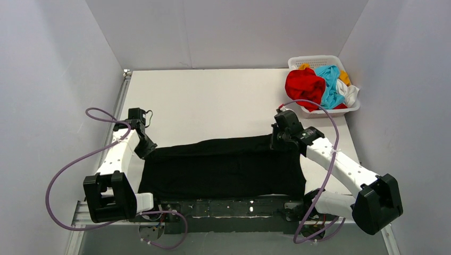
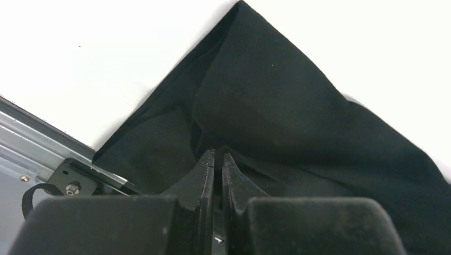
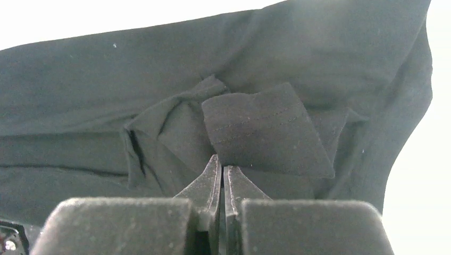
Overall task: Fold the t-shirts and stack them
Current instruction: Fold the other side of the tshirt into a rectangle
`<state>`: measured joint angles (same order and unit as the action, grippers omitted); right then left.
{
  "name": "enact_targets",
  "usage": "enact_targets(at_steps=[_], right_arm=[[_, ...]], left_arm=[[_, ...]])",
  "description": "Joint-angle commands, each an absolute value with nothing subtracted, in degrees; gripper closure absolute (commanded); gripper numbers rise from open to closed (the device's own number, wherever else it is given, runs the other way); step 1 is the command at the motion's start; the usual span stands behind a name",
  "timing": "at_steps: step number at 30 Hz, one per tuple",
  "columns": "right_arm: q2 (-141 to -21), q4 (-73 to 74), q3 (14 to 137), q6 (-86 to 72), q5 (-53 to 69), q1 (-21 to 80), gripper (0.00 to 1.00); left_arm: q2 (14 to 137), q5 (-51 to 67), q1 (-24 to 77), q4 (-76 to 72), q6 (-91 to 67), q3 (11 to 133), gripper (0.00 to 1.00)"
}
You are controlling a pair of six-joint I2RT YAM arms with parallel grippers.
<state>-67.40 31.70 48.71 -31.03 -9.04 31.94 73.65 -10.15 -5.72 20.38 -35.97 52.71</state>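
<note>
At the left, the left gripper (image 1: 144, 150) is low over the table (image 1: 213, 101), at the far left corner of the black t-shirt (image 1: 223, 170). In the left wrist view its fingers (image 2: 205, 170) are pressed nearly together, with only a thin slit between them, and they pinch the black cloth, which rises from the tips into a pointed fold.

The black t-shirt lies on the near half of the table, between the two arms. It is spread wide from left to right, and its near edge reaches the table's front edge. The cloth is plain black and matte; the middle is mostly flat, with a few soft creases.

At the far right corner of the shirt is the right gripper (image 1: 277, 141). In the right wrist view its fingers (image 3: 210, 175) are also closed narrow, and they hold a small turned-over flap with a stitched hem line, with folds around it.

At the far right corner of the table stands a white basket (image 1: 314, 58). In it lie, crumpled, a red t-shirt (image 1: 304, 86), a light blue t-shirt (image 1: 330, 85), a white t-shirt (image 1: 350, 95) and an orange-yellow t-shirt (image 1: 344, 77).
</note>
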Motion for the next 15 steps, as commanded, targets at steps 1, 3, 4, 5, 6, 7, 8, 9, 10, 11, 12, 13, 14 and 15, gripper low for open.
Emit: enact_targets(at_steps=[1,3,4,5,6,7,8,9,10,11,12,13,14,15], right_arm=[[-63.27,34.58,45.68,-34.68,-6.96,32.56,0.99],[-62.04,34.89,44.42,-35.24,-6.53,33.05,0.99],[-61.70,34.88,43.82,-35.47,-6.12,33.23,0.99],[-61.47,35.03,43.20,-35.79,-5.79,33.37,0.99],[-61.51,35.28,42.63,-36.54,-5.37,33.47,0.99],[-61.59,35.64,42.06,-36.84,-4.94,33.70,0.98],[-61.51,36.04,41.50,-37.66,-4.76,34.16,0.95],[-61.40,36.43,40.76,-38.87,-4.53,34.64,0.90],[-60.98,37.00,40.03,-39.73,-4.46,35.33,0.82],[-60.37,38.04,39.40,-41.16,-4.67,36.11,0.75],[-59.36,39.79,38.89,-42.46,-4.67,37.11,0.71],[-57.85,42.12,38.51,-44.12,-5.02,38.31,0.67],[-56.07,45.08,38.28,-45.84,-5.23,39.64,0.63],[-53.69,47.88,38.29,-47.06,-4.64,41.23,0.59]], left_arm=[[71.34,-14.01,-5.50,23.77,-38.41,49.59,1.00],[70.86,-13.68,-5.45,23.54,-38.86,48.62,1.00],[70.61,-13.47,-5.52,23.12,-39.40,48.06,1.00],[70.48,-13.19,-5.46,22.40,-39.70,47.34,1.00],[70.37,-12.96,-5.45,21.97,-40.04,46.44,1.00],[70.39,-12.99,-5.47,21.94,-40.41,46.03,1.00],[70.27,-13.24,-5.45,21.87,-40.63,45.71,1.00],[70.21,-13.78,-5.54,21.95,-41.07,45.48,1.00],[70.04,-14.43,-5.53,22.51,-41.45,45.38,0.99],[69.79,-15.12,-5.49,22.75,-41.60,45.31,0.95],[69.34,-15.58,-5.45,23.06,-41.77,45.27,0.86],[68.84,-16.49,-5.47,23.72,-41.95,45.45,0.81],[68.05,-17.39,-5.47,24.25,-42.23,45.58,0.81],[67.21,-18.36,-5.47,25.06,-42.76,45.83,0.78]])
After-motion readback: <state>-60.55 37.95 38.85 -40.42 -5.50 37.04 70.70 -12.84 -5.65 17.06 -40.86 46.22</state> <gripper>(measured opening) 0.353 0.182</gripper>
